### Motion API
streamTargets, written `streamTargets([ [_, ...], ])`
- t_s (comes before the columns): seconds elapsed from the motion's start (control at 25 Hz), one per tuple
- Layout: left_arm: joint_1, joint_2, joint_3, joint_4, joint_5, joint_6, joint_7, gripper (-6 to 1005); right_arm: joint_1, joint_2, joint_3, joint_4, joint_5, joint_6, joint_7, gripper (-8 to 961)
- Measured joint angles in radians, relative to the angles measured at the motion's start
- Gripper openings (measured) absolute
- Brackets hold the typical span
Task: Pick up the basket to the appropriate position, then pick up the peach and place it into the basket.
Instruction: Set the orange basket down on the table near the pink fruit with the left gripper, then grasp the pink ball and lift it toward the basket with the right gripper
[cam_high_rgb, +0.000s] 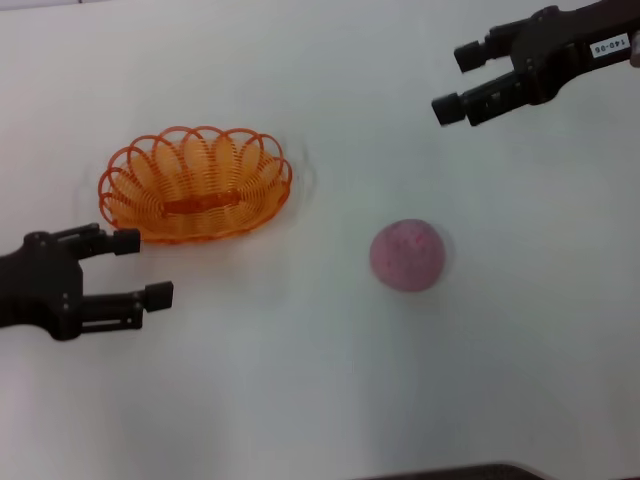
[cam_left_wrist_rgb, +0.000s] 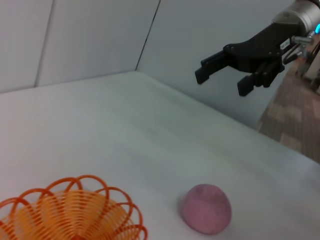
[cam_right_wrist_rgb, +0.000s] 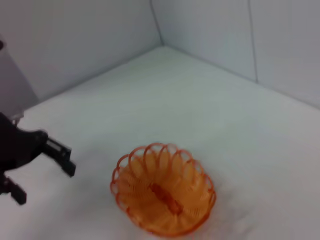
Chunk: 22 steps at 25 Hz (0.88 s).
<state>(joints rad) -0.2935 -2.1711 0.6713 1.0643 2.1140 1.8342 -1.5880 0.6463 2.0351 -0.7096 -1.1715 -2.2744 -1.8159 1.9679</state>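
The orange openwork basket (cam_high_rgb: 196, 183) sits on the white table at the left, empty. It also shows in the left wrist view (cam_left_wrist_rgb: 70, 212) and in the right wrist view (cam_right_wrist_rgb: 164, 189). The pink peach (cam_high_rgb: 407, 255) lies on the table right of the basket, apart from it; it also shows in the left wrist view (cam_left_wrist_rgb: 206, 208). My left gripper (cam_high_rgb: 142, 268) is open and empty, just in front and to the left of the basket, one finger near its rim. My right gripper (cam_high_rgb: 457, 82) is open and empty, at the far right, behind the peach.
The white table (cam_high_rgb: 300, 380) stretches around both things. Grey wall panels (cam_left_wrist_rgb: 100, 35) stand behind the table. A dark edge (cam_high_rgb: 470, 472) shows at the near side of the table.
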Motion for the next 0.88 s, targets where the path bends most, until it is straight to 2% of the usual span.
streamTargets([
  [0.2, 0.005, 0.005, -0.072, -0.106, 0.002, 0.01, 0.147, 873, 0.093, 0.017, -0.03, -0.048, -0.185, -0.073, 0.057, 905],
  [0.4, 0.017, 0.007, -0.086, -0.14, 0.014, 0.002, 0.217, 872, 0.161, 0.042, -0.123, -0.041, -0.337, -0.084, 0.095, 902],
  [0.56, 0.019, 0.007, -0.092, -0.166, 0.032, -0.022, 0.226, 872, 0.175, 0.05, -0.216, -0.011, -0.372, -0.066, 0.124, 901],
  [0.88, 0.02, 0.007, -0.103, -0.185, 0.037, -0.037, 0.237, 872, 0.19, 0.051, -0.331, 0.111, -0.374, 0.002, 0.152, 897],
])
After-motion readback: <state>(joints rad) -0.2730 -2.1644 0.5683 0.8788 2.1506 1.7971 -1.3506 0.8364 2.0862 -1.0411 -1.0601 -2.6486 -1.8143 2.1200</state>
